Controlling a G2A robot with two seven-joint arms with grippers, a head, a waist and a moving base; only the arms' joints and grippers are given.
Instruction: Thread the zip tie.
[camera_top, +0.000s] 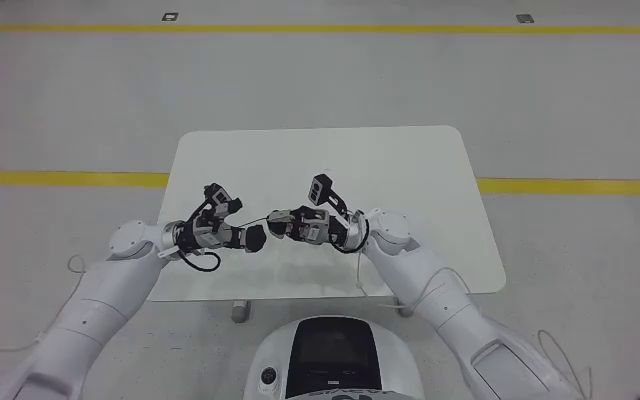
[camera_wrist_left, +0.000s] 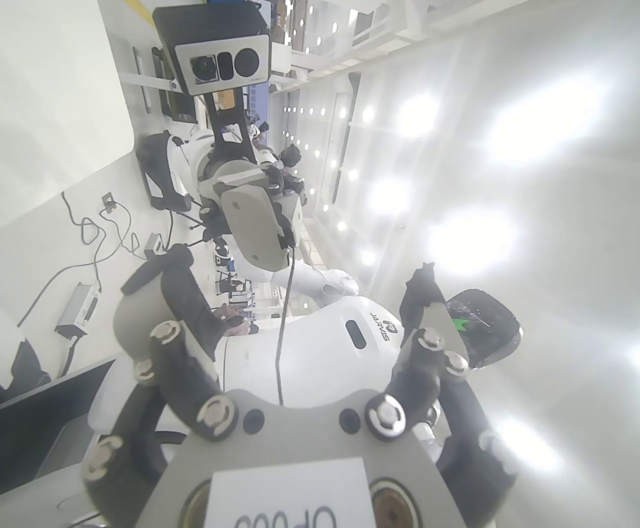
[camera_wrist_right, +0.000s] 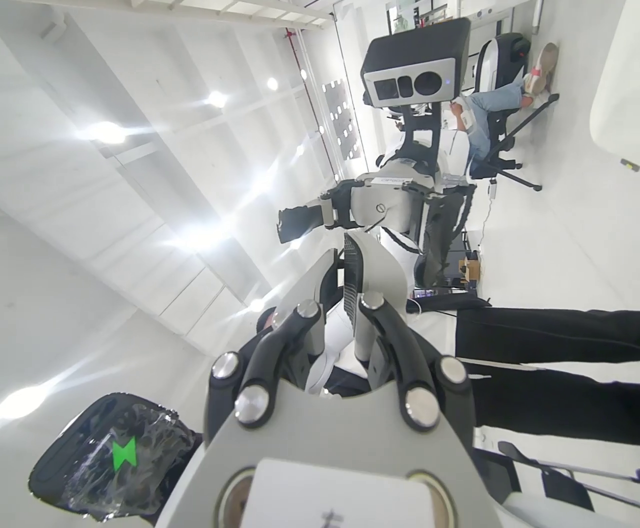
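Note:
Both arms meet tip to tip above the near half of the white table (camera_top: 400, 170). My right gripper (camera_wrist_right: 345, 265) is shut on a thin black zip tie (camera_wrist_right: 351, 295), whose ribbed strip runs between its two pads. In the left wrist view the right gripper (camera_wrist_left: 286, 240) pinches one end, and the zip tie (camera_wrist_left: 283, 325) runs from it as a dark line toward my left gripper (camera_wrist_left: 290, 280). The left gripper stands open, its black fingers (camera_wrist_left: 165, 280) spread wide on either side of the strip without touching it. From above, the left gripper (camera_top: 256, 238) and right gripper (camera_top: 277, 226) are almost in contact.
The tabletop is bare, with its rounded front edge (camera_top: 330, 297) just below the two grippers. Grey floor with yellow lines (camera_top: 560, 185) surrounds the table.

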